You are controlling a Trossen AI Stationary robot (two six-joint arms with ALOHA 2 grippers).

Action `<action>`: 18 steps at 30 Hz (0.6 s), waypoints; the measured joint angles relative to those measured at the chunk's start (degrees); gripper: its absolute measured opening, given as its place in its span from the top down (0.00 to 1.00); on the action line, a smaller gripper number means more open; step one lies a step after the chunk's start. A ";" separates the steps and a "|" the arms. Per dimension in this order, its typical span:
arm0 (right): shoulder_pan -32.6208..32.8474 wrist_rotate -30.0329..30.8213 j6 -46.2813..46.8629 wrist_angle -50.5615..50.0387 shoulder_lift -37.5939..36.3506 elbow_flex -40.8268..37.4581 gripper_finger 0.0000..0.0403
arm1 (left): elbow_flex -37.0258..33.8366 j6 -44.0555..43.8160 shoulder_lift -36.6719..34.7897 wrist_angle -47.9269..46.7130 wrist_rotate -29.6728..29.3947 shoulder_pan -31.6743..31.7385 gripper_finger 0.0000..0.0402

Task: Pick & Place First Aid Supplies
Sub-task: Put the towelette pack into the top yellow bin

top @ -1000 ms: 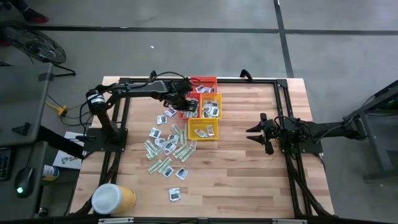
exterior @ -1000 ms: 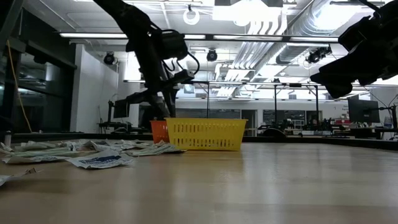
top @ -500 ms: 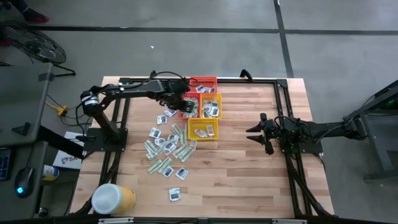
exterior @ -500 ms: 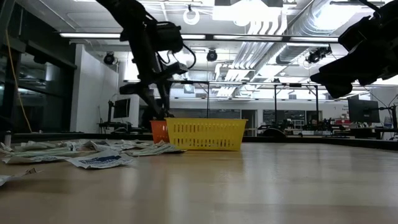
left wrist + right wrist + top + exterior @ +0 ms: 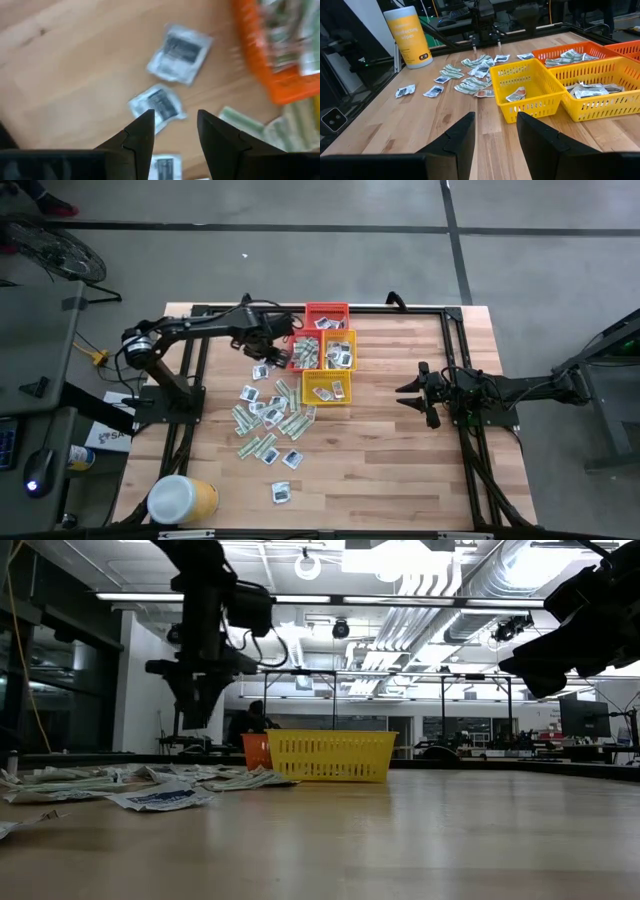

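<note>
A: Overhead — what changed?
B: Left gripper (image 5: 272, 350) has pulled back from the orange basket (image 5: 305, 354) toward the loose first aid supplies (image 5: 268, 420) on the table (image 5: 400, 450); jaws parted, empty.
A: Low view?
B: It has swung left, hanging above the packets.
A: Wrist views?
B: Square packets (image 5: 180, 52) lie flat, tilted diagonally. Right gripper (image 5: 494, 131) waits, released.

packets (image 5: 268, 418) scattered left of baskets (image 5: 327, 388), tub (image 5: 181, 499) at table's (image 5: 400, 470) near-left corner
</note>
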 joint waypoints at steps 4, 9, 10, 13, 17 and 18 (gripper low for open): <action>0.00 0.02 0.00 0.00 0.00 0.00 0.65 | -6.04 -2.70 -3.14 2.99 0.04 0.00 0.64; 0.00 0.01 0.00 -0.01 -0.02 0.00 0.65 | -14.59 -5.62 -7.93 9.99 1.43 0.00 0.64; 0.00 0.00 0.00 -0.01 -0.01 0.00 0.65 | -16.05 -6.11 -8.56 10.56 1.63 0.00 0.64; 0.00 0.02 0.00 -0.02 -0.02 0.00 0.65 | -19.55 -7.06 -9.35 14.03 2.82 0.02 0.64; 0.00 0.02 0.00 -0.01 0.00 0.00 0.65 | -22.30 -7.15 -9.42 17.19 2.71 0.02 0.64; 0.00 0.00 0.01 0.00 -0.02 0.00 0.65 | -22.70 -7.45 -9.44 17.78 2.52 0.02 0.64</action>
